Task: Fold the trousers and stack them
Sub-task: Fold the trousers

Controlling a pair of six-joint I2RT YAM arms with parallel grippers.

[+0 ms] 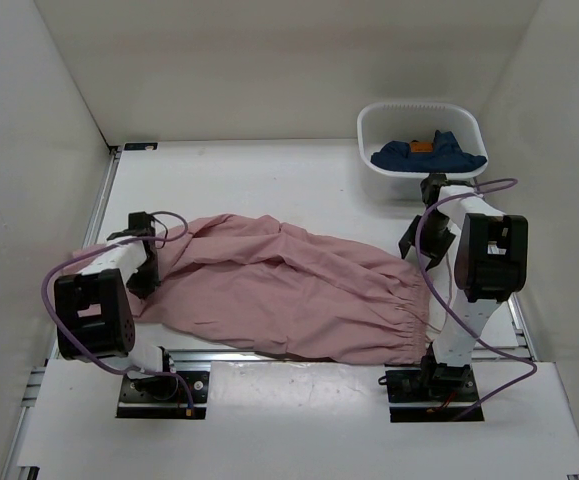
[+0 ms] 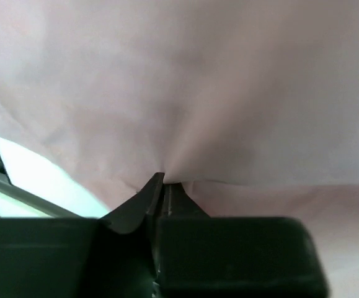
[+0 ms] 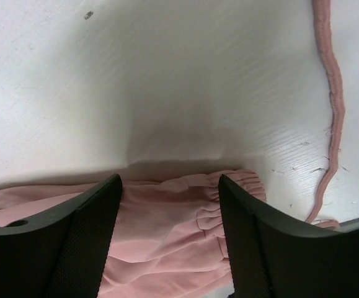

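The dusty-pink trousers (image 1: 289, 290) lie spread across the table, leg ends to the left and gathered waistband (image 1: 414, 320) to the right. My left gripper (image 1: 146, 270) sits at their left end. In the left wrist view it (image 2: 162, 181) is shut on a pinch of the pink fabric (image 2: 185, 93), which puckers toward the tips. My right gripper (image 1: 413, 244) hovers at the far corner of the waistband. Its fingers (image 3: 92, 217) stand open on either side of the elastic waistband corner (image 3: 229, 186), not touching it. A thin pink drawstring (image 3: 334, 93) trails over the table beside it.
A white basket (image 1: 369, 130) at the back right holds a dark blue garment (image 1: 429, 155) with an orange tag. White walls enclose the table on the left, back and right. The arm bases (image 1: 159, 385) are bolted at the near edge.
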